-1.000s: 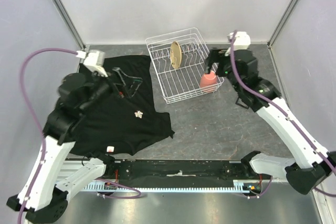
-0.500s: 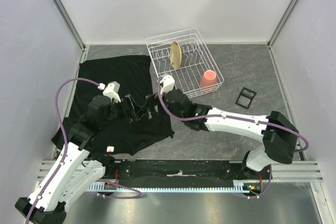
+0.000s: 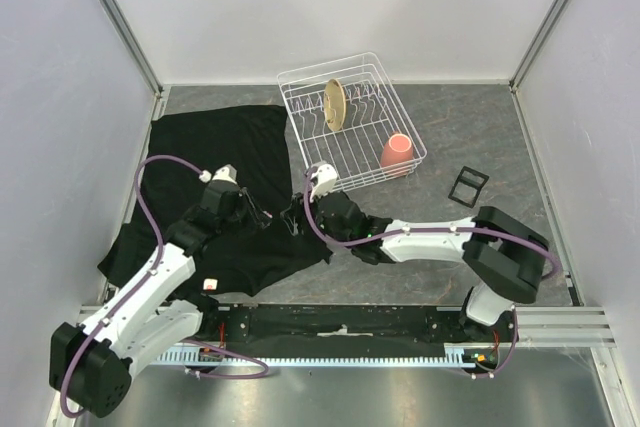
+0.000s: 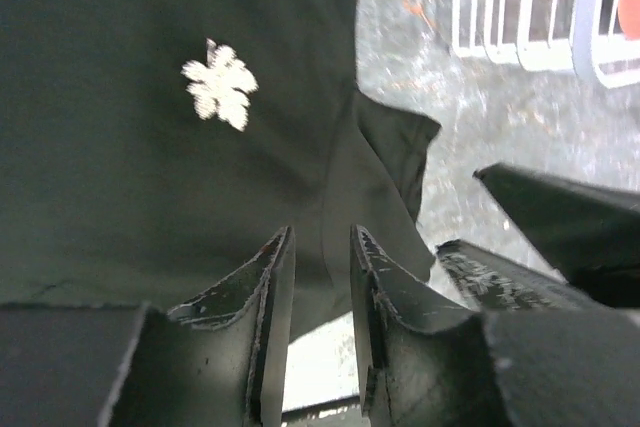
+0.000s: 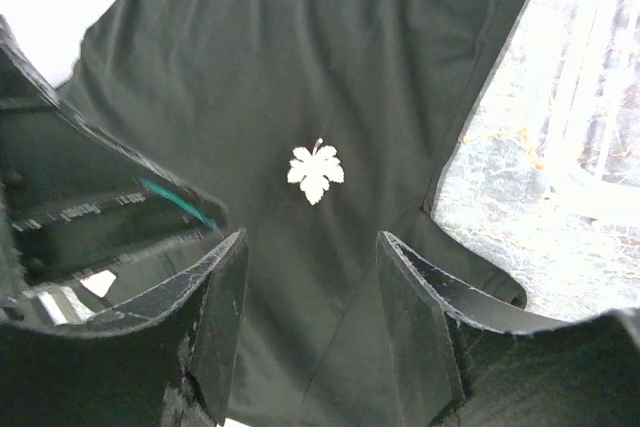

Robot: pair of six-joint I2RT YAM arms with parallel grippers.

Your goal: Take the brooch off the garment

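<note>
The left gripper hovers over the black shirt, its fingers a narrow slit apart and holding nothing. The brooch lies ahead of it, off to its left. The right gripper, half open and empty, has the brooch straight ahead, centred between its fingers. The brooch is not yet off the shirt; gripping it and pulling it free remain.

Top cam: even soft light, faint shadows. R wrist cam blown out at 2 o'clock. My L gripper blurs up close; brooch edges soft.
</note>
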